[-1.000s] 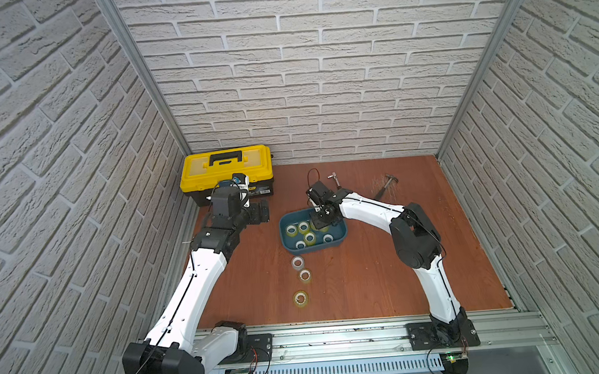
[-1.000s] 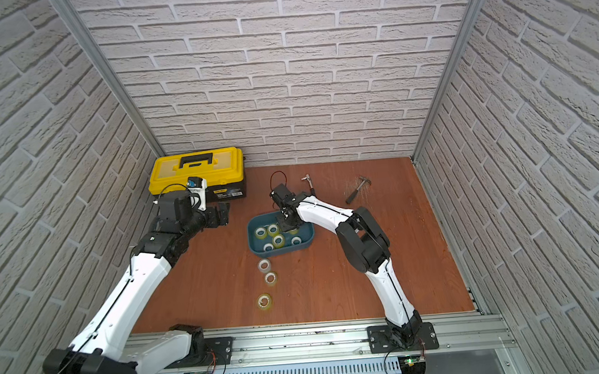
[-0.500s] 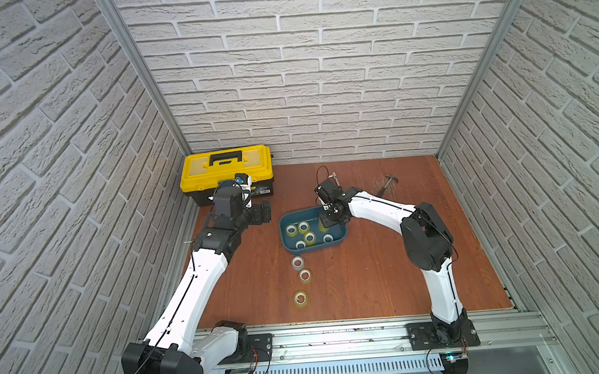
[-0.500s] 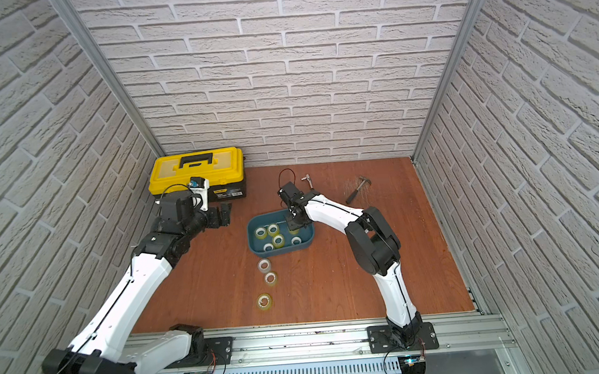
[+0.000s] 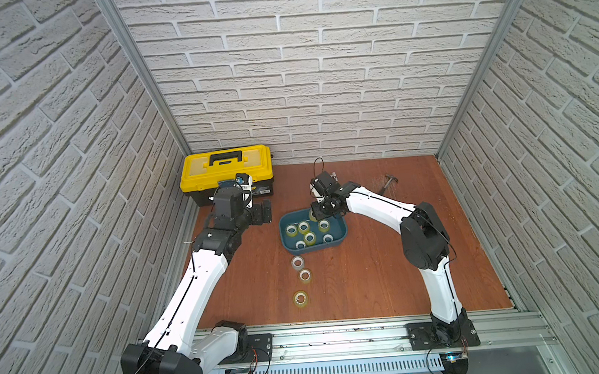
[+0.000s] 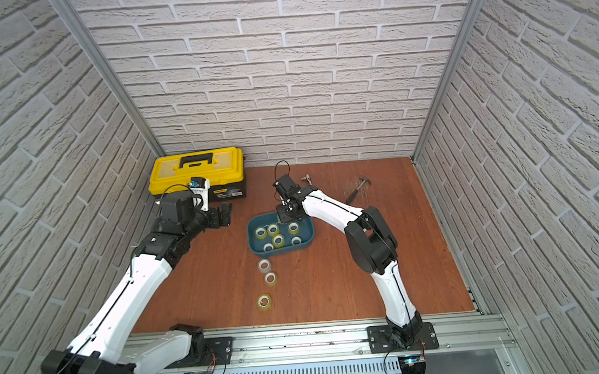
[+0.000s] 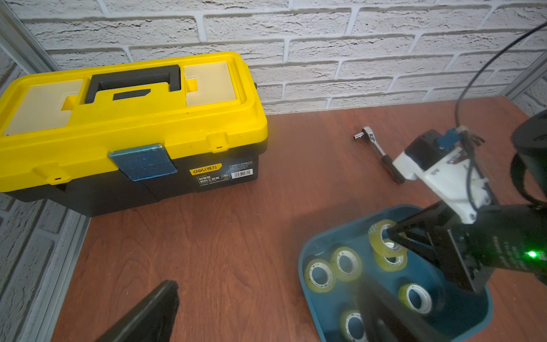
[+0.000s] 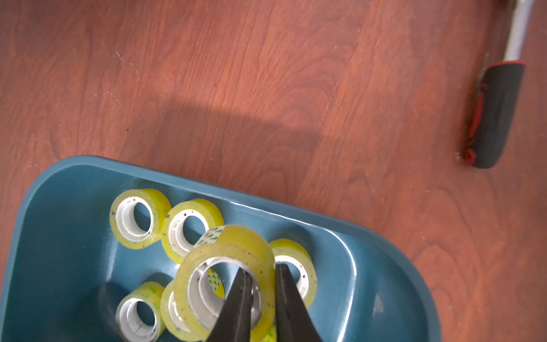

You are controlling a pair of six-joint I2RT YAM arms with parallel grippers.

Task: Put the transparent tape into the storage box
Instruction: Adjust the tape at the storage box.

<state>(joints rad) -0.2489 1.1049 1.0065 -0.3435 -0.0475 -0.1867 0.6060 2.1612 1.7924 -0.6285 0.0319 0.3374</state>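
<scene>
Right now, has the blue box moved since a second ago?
No. The storage box still sits the same way beside the yellow toolbox, with the three loose tape rolls lined up just off its near edge.

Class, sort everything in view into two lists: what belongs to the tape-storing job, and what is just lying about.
Belongs to the job:
storage box; tape roll in the right pincer; three loose tape rolls; rolls already in the box.

Just lying about:
yellow toolbox; hammer; ratchet wrench.

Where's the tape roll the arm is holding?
In the right wrist view the tape roll hangs in the right gripper over the far end of the storage box, above the rolls already in it.
</scene>
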